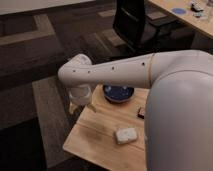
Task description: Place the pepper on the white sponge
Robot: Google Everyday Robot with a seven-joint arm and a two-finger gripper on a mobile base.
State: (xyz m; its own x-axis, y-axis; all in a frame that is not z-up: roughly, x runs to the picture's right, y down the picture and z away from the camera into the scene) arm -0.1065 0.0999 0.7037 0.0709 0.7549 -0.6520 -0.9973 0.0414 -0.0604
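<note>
The white sponge (126,135) lies flat on the wooden table (100,131), towards its near edge. My white arm reaches across the picture from the right. The gripper (80,96) hangs at the arm's left end, pointing down over the table's far left corner. It is well to the left of the sponge and farther back. The pepper is hidden: I cannot make it out on the table or under the gripper.
A dark blue bowl (118,93) stands at the back of the table, just right of the gripper. A small dark block (141,113) lies by the right side. A black office chair (134,25) and a desk (182,17) stand behind, on patterned carpet.
</note>
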